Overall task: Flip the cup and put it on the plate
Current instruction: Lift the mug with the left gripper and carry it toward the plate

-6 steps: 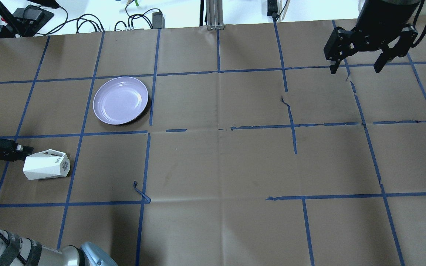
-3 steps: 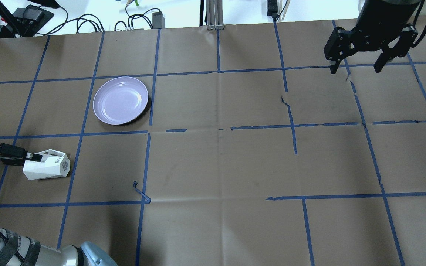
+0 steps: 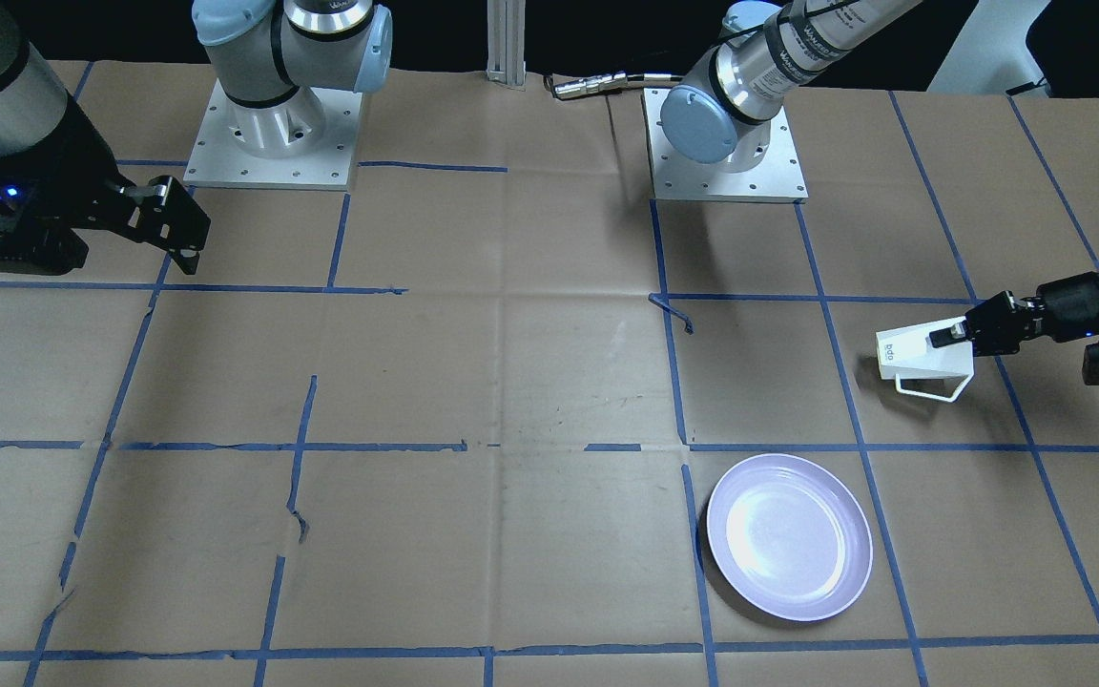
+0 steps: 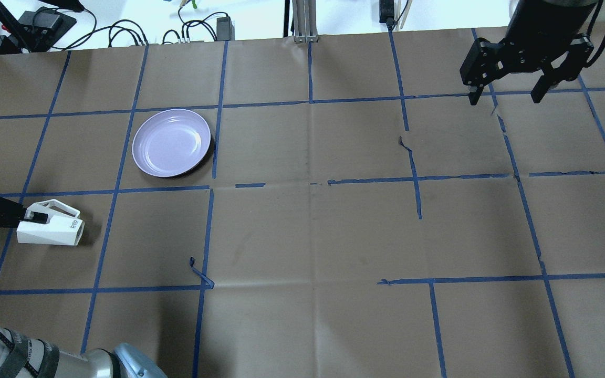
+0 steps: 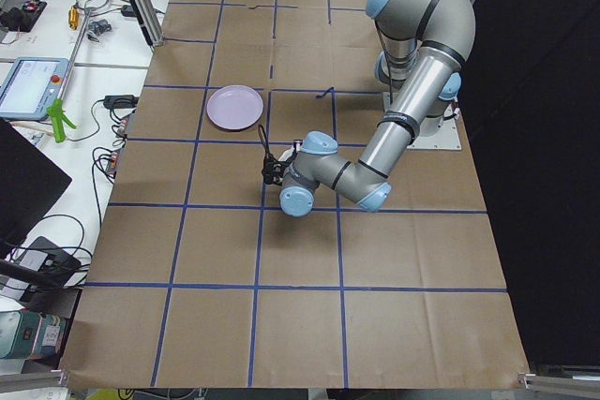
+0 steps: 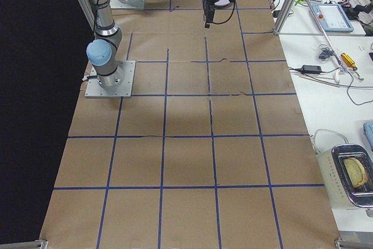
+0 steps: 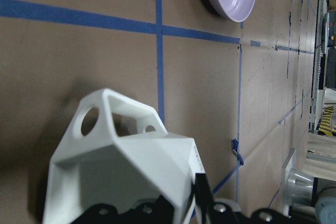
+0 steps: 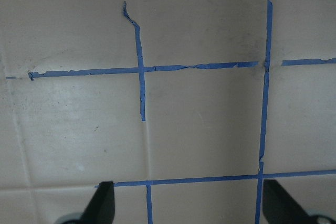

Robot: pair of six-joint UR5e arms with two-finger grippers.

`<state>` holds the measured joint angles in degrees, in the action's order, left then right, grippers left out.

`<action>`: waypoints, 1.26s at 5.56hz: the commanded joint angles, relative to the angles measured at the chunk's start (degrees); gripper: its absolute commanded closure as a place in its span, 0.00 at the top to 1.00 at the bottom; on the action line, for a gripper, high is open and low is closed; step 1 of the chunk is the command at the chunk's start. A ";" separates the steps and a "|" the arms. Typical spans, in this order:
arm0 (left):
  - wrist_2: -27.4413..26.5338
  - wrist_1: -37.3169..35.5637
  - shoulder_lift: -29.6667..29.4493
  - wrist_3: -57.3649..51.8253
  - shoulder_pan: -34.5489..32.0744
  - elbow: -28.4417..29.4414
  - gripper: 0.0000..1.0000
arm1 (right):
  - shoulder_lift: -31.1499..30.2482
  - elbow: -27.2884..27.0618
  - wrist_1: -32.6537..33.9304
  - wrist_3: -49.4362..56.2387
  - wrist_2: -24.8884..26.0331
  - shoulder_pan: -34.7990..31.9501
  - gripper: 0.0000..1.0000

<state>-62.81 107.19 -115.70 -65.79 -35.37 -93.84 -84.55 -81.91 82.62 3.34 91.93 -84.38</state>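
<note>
The white faceted cup lies sideways at the table's left, its open-frame handle toward the far side; it also shows in the front view and fills the left wrist view. My left gripper comes in slanting down from the left edge and is shut on the cup's rim wall, one finger on its outside. The cup seems slightly off the paper. The lavender plate lies beyond it, empty, apart from the cup. My right gripper hangs open and empty at the far right.
Brown paper with a blue tape grid covers the table. A loose curl of tape sticks up right of the cup. Cables and power bricks lie beyond the far edge. The left arm's elbow is at the near left corner.
My left gripper has closed on the cup's rim, pulled it left and rolled it, so the handle now faces the far side. The right arm has not moved.
</note>
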 commanded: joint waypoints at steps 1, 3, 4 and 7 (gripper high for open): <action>0.50 0.31 7.55 5.92 -5.11 1.46 0.00 | 0.00 0.00 0.00 0.00 0.00 0.00 1.00; -0.38 -5.53 15.64 16.69 -16.52 2.52 0.00 | 0.00 0.00 0.00 0.00 0.00 0.00 1.00; -1.86 -11.50 17.33 21.80 -24.32 2.44 0.00 | 0.00 0.00 0.00 0.00 0.00 0.00 1.00; -18.95 -35.74 15.34 35.28 -42.46 0.43 0.00 | 0.00 0.00 0.00 0.00 0.00 0.00 1.00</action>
<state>-76.69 78.42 -99.25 -32.60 -73.65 -92.43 -84.55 -81.91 82.62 3.34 91.93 -84.38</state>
